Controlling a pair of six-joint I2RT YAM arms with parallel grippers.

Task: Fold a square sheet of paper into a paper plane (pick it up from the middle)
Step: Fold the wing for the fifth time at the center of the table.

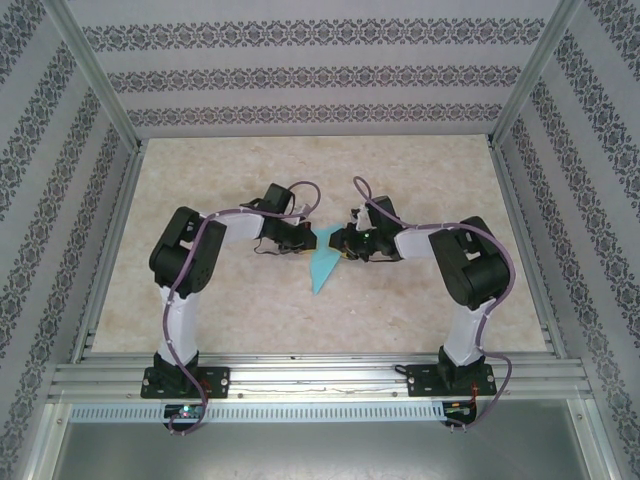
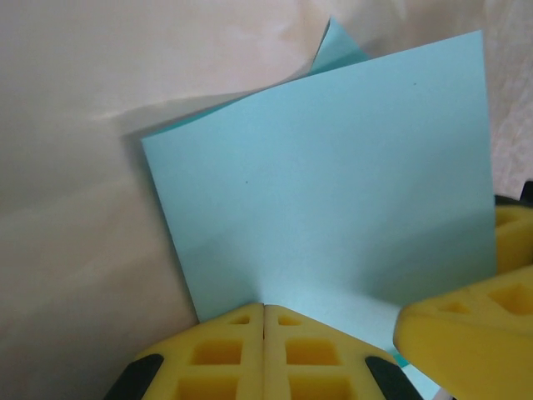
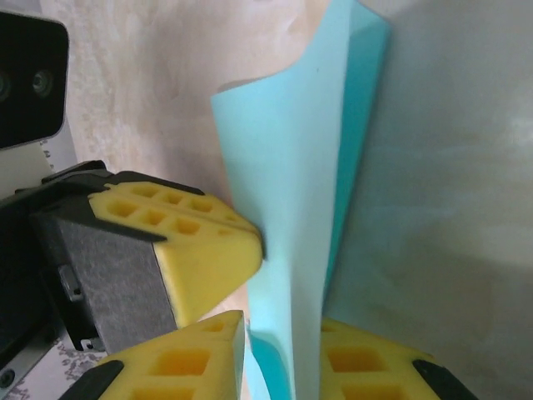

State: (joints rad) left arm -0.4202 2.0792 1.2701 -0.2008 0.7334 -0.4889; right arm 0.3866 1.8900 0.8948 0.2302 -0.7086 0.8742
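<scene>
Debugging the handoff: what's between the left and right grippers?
The blue paper, pinched by the left gripper, right gripper on its other side. Top view shows it.

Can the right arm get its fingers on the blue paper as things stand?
Probably yes: the paper stands between the right fingers, with nothing blocking. The left fingers, shut on its edge close by, leave little room.

The fixed top camera looks down from above and behind the arm bases, taking in the whole table from well back. The left wrist camera peers forward past the left gripper and the right wrist camera past the right gripper, both pressed close. All three share the square sheet of paper at mid-table, and each wrist view catches the opposite gripper.
</scene>
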